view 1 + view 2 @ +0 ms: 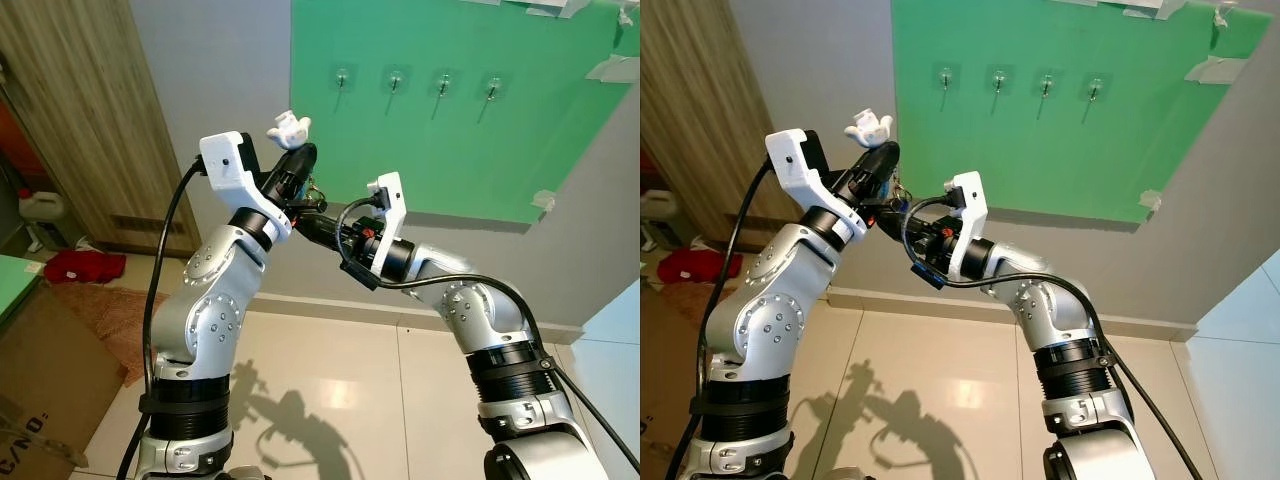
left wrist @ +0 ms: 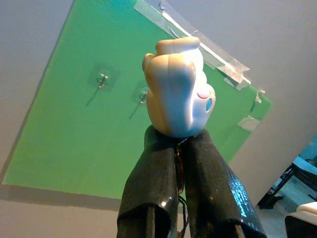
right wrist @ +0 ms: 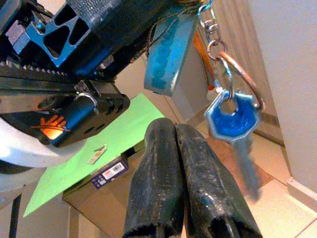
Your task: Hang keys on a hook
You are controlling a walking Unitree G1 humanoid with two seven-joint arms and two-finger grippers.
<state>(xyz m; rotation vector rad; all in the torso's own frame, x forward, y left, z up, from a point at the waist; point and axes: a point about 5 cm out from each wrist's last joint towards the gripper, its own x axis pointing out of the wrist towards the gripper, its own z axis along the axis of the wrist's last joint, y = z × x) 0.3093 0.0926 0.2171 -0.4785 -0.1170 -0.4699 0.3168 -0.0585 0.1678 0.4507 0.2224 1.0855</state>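
Keys: the bunch (image 3: pixel 233 116) hangs just under my left end effector (image 1: pixel 296 150), left of centre in the head views; a blue-headed key on a copper ring, a chain link and a pale blue tag (image 3: pixel 168 54) dangle free.
Charm: a white figure (image 2: pixel 179 89) stands up out of my left fingertips, at the middle of the left wrist picture.
Handling: I judge the bunch light, hard and loose-jointed, so it will swing and twist; the smooth charm could slip. The ring looks the best part to offer to a hook.
Left end effector: pinching the keys at the base of the charm, fingers pressed close.
Right end effector (image 3: pixel 178 144): fingers pressed together, holding nothing, tips just beside the hanging key, at the lower middle of the right wrist picture.
Hooks: four (image 1: pixel 395 79) in a row on the green board (image 1: pixel 440 140), upper centre, well apart from the keys.
Wall: grey (image 1: pixel 210 60) around the board.
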